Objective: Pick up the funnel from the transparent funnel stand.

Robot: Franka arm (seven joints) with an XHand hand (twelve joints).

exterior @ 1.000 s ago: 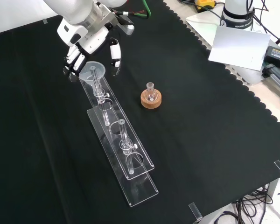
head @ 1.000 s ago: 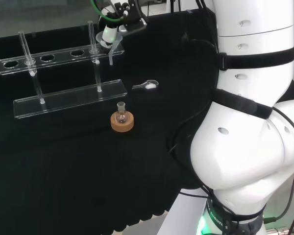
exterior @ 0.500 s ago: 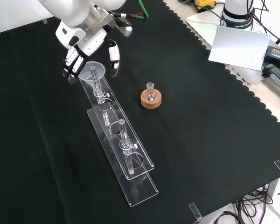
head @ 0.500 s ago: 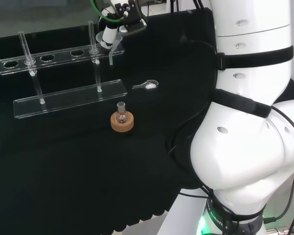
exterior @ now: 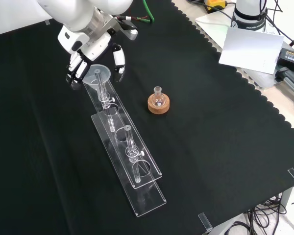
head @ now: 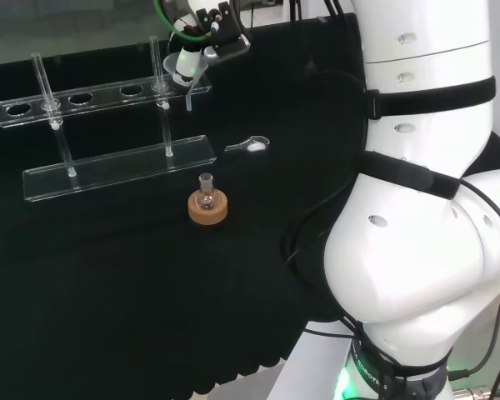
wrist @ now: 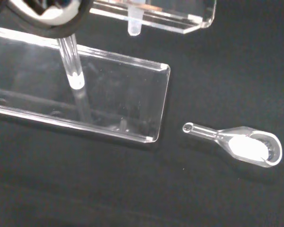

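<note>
The clear funnel (exterior: 99,73) sits in the end hole of the transparent funnel stand (exterior: 137,169), its stem hanging below the upper shelf (head: 188,98). The hand (exterior: 90,46) hovers over that end, with its fingers (exterior: 74,68) curled on one side of the funnel's rim and its thumb (exterior: 118,58) on the other. In the head view the hand (head: 186,60) rests against the funnel's top (head: 193,77). The wrist view looks down on the stand's base plate (wrist: 123,94) and the funnel's stem tip (wrist: 133,26).
A small glass flask on a cork ring (exterior: 158,101) (head: 207,204) stands beside the stand. A glass scoop holding white powder (head: 250,145) (wrist: 248,145) lies near the stand's end. Paper and devices (exterior: 250,46) lie past the cloth's edge.
The hand has stayed nearly in place over the stand's end and its thumb has drawn closer to the funnel's rim. The funnel sits at about the same spot.
</note>
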